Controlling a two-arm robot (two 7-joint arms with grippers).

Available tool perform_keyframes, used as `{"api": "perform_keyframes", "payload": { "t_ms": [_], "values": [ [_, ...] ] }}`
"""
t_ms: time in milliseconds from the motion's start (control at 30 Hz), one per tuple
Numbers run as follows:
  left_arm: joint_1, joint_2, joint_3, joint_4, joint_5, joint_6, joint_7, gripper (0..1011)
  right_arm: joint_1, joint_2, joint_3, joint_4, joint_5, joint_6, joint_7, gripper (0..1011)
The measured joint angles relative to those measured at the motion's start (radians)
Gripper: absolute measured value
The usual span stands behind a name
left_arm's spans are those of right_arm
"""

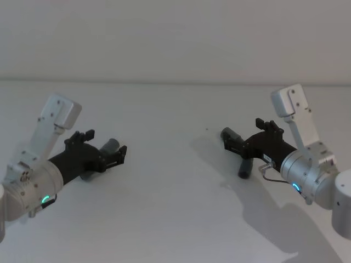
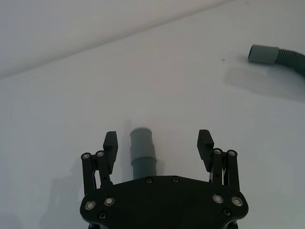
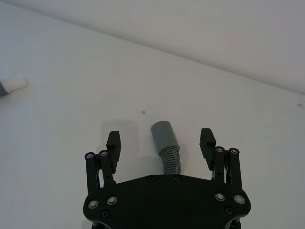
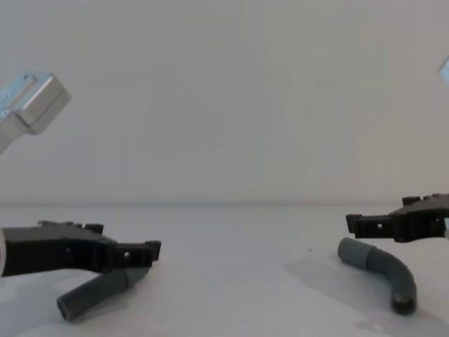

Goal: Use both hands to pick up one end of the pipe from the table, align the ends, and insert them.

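Pipe's left piece point(image 1: 109, 146) and right piece point(image 1: 228, 133) lie on white table point(image 1: 164, 208).

Left hand point(image 1: 107, 141) and right hand point(image 1: 245, 133) hang low (fingers spread wide).

Pipe pieces: 2, dark grey, one at lower left of head view point(image 1: 111, 146), one at right of centre point(image 1: 244, 167). Black two-finger pincers: 2, left pincer point(image 2: 158, 139) and right pincer point(image 3: 161, 138). White worktop point(image 1: 175, 213): 1.
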Motion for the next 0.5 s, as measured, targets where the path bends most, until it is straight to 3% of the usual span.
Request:
{"api": "perform_keyframes", "payload": {
  "t_ms": [500],
  "values": [
    [0.038, 0.017, -0.023, -0.012, 0.011, 0.022, 0.01, 1001, 0.039, -0.027, -0.011, 0.056, -0.016, 0.039, 0.006, 1001]
  ]
}}
